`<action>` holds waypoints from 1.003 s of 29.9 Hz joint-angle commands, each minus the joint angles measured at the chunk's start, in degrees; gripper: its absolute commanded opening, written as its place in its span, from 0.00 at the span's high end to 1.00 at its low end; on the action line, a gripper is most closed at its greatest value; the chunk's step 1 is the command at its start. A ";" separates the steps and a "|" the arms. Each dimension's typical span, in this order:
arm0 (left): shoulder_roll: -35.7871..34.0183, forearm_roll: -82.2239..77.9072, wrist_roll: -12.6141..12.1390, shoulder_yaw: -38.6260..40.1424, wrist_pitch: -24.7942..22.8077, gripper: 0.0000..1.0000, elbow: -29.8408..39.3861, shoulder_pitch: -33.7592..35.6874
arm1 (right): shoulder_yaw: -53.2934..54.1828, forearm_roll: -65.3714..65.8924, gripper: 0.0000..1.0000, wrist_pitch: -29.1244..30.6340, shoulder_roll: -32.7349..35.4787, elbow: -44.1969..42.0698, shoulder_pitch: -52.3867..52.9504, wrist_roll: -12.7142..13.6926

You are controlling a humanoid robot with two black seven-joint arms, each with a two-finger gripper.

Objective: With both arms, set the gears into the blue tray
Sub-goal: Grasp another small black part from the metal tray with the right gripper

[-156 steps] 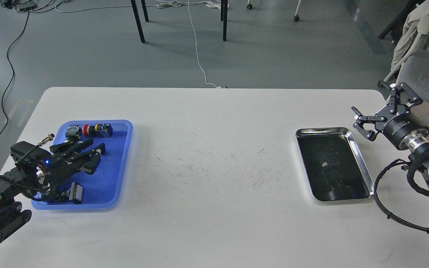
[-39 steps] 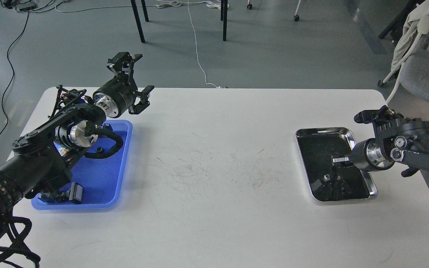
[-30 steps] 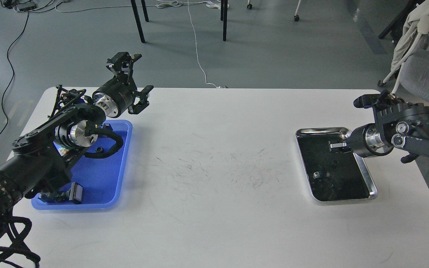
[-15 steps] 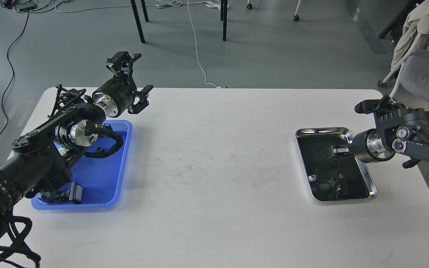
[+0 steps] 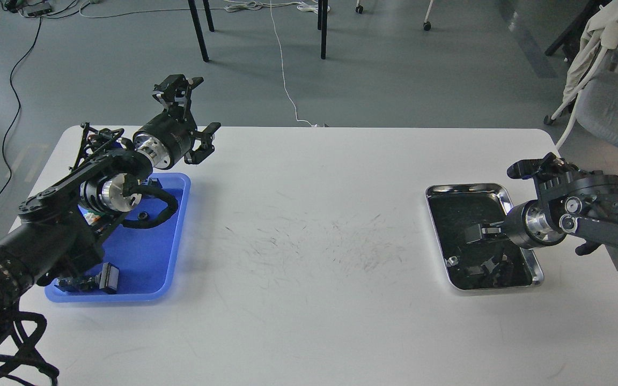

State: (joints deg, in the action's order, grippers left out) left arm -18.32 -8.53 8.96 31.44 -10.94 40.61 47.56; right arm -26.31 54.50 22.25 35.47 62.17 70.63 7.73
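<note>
One gear (image 5: 143, 216) lies in the blue tray (image 5: 172, 268). Left gripper (image 5: 191, 115) hangs released; right gripper (image 5: 475, 234) is over the steel tray (image 5: 535, 268), fingers' state unclear.

A white table (image 5: 309, 225) (scuffed at centre) carries a blue tray (image 5: 172, 268) left, steel tray (image 5: 467, 188) right.

The blue tray (image 5: 142, 257) is a bright solid blue with a tiny black gear (image 5: 143, 216) sitting on it; the steel tray (image 5: 523, 242) has a shiny silver rim and a dark, almost black bottom. Table (image 5: 309, 225) is plain white with thin dark scuff marks mid-way; both arms are black with silver joint discs; floor's a flat grey-teal.
</note>
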 commanded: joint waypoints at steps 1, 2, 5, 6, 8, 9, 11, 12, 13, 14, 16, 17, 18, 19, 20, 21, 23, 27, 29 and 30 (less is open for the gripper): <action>-0.05 0.00 0.00 0.02 0.04 0.03 0.00 0.25 | 0.03 0.00 0.32 -0.19 -0.05 -0.03 -0.14 0.00; -0.05 0.00 0.00 0.02 0.04 0.03 0.00 0.25 | 0.03 0.00 0.35 -0.28 -0.05 -0.11 -0.14 0.00; -0.05 0.00 0.00 0.02 0.04 0.03 0.00 0.34 | 0.03 0.00 0.39 -0.28 -0.05 -0.12 -0.05 0.00; -0.05 0.00 0.00 0.02 0.04 0.03 0.00 0.34 | 0.03 0.00 0.39 -0.36 -0.05 -0.12 -0.05 0.00; -0.05 0.00 0.00 0.02 0.04 0.03 0.00 0.34 | 0.03 0.00 0.39 -0.45 -0.14 -0.12 -0.05 0.00; -0.05 0.00 0.00 0.02 0.04 0.03 0.00 0.34 | 0.03 0.00 0.39 -0.45 -0.14 -0.20 0.04 0.00; -0.05 0.00 0.00 0.02 0.04 0.03 0.00 0.34 | 0.03 0.00 0.39 -0.45 -0.58 -0.90 -0.05 0.00; -0.05 0.00 0.00 0.02 0.04 0.03 0.00 0.34 | 0.03 0.00 0.39 -0.45 -0.76 -1.17 -0.05 0.00; -0.14 0.00 0.00 0.02 0.04 0.03 0.00 0.34 | 0.03 0.00 0.39 -0.54 -0.93 -1.26 -0.05 0.00; -0.14 0.00 0.00 -0.06 0.04 0.02 0.00 0.34 | 0.03 0.00 0.39 -0.54 -1.02 -1.35 -0.05 0.00; -0.14 0.00 0.00 0.02 0.04 0.03 0.00 0.34 | 0.03 0.00 0.39 -0.54 -1.11 -1.35 -0.05 0.00; -0.22 0.00 0.00 -0.06 0.04 0.03 0.00 0.34 | 0.03 0.00 0.40 -0.63 -1.20 -1.43 -0.05 0.00; -0.23 0.00 0.00 0.02 0.04 0.02 0.00 0.34 | 0.12 0.00 0.41 -0.63 -1.37 -1.52 -0.05 0.00; -0.23 0.00 0.00 0.02 0.04 0.03 0.00 0.34 | 0.03 0.00 0.41 -0.63 -1.55 -1.78 -0.05 -0.09; -0.23 0.00 0.00 0.02 0.04 0.02 0.00 0.34 | 0.12 0.00 0.42 -0.63 -1.72 -2.22 -0.05 -0.09; -0.23 0.00 0.00 0.02 0.04 0.03 0.00 0.34 | 0.12 0.00 0.42 -0.63 -1.99 -2.40 -0.05 -0.09; -0.23 0.00 0.00 0.02 0.04 0.02 0.00 0.34 | 0.03 0.00 0.51 -0.63 -2.25 -2.58 -0.05 -0.09; -0.31 0.00 0.00 0.02 0.04 0.03 0.00 0.43 | 0.03 0.00 0.64 -0.63 -2.60 -2.58 -0.05 -0.09; -0.49 0.00 0.00 0.11 0.04 0.02 0.00 0.34 | 0.12 0.00 0.82 -0.63 -2.60 -2.58 -0.14 -0.09; -0.58 0.00 0.00 0.11 0.04 0.03 0.00 0.34 | 0.12 0.00 0.86 -0.63 -2.60 -2.58 -0.14 -0.09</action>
State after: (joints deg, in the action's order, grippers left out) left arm -18.66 -8.53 8.97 31.47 -10.90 40.60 48.00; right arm -26.26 54.49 21.62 32.90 59.59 70.56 7.64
